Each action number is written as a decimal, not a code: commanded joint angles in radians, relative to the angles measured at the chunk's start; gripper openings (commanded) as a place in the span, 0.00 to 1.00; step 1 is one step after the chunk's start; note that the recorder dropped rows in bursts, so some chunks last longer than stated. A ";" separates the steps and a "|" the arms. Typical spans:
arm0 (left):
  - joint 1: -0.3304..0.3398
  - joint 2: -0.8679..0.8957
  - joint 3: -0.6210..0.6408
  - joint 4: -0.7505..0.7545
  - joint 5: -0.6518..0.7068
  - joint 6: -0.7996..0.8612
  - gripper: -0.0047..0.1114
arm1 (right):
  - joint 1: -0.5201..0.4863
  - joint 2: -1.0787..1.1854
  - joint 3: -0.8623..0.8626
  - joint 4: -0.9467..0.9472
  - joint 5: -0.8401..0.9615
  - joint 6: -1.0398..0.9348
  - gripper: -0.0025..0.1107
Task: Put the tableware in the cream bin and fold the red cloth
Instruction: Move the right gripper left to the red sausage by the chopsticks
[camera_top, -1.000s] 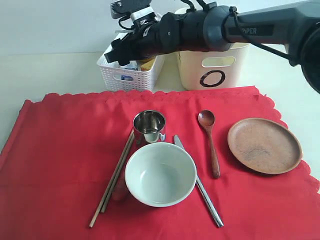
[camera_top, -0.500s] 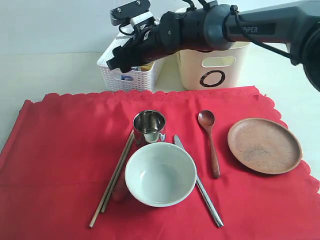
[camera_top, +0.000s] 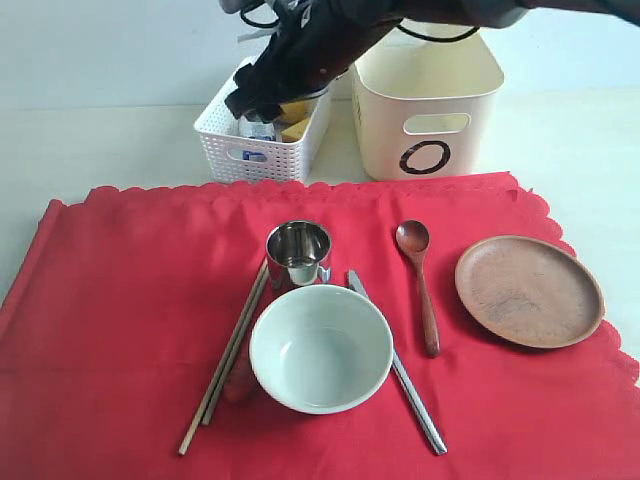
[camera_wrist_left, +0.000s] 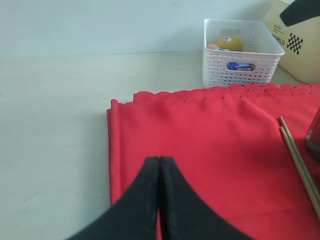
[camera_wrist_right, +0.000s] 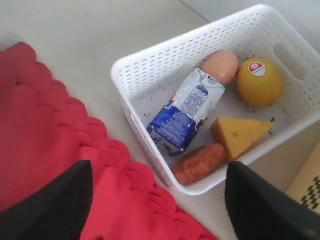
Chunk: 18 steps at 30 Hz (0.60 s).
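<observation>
Right hand (camera_wrist_right: 159, 175) spread wide above lattice basket (camera_wrist_right: 145, 75). Left hand (camera_wrist_left: 160, 170) closed over red cloth (camera_top: 130, 290). Bowl (camera_top: 320, 350), steel cup (camera_top: 298, 252), chopsticks (camera_top: 228, 355), spoon (camera_top: 420, 285), knife (camera_top: 415, 395), wooden plate (camera_top: 528, 290) lie on it; cream bin (camera_top: 425, 100) behind.

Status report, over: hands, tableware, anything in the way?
Left hand shut, empty, near red cloth. Right hand open, above white basket. Bowl, cup, chopsticks, spoon, knife, plate on cloth. Nothing between cloth and cream bin.

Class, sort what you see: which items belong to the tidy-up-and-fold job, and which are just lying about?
Job: bowl, steel cup, chopsticks, wooden spoon, knife, wooden plate, cream bin, red cloth.
Lying about: white lattice basket, milk carton, egg, lemon, cheese wedge, orange lump.
</observation>
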 joint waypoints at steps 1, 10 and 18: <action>-0.005 0.002 -0.003 0.002 -0.010 -0.006 0.04 | -0.001 -0.068 -0.007 -0.008 0.104 -0.061 0.64; -0.005 0.002 -0.003 0.002 -0.010 -0.006 0.04 | -0.001 -0.128 -0.007 0.132 0.304 -0.284 0.64; -0.005 0.002 -0.003 0.002 -0.010 -0.006 0.04 | 0.004 -0.130 -0.007 0.525 0.598 -0.785 0.64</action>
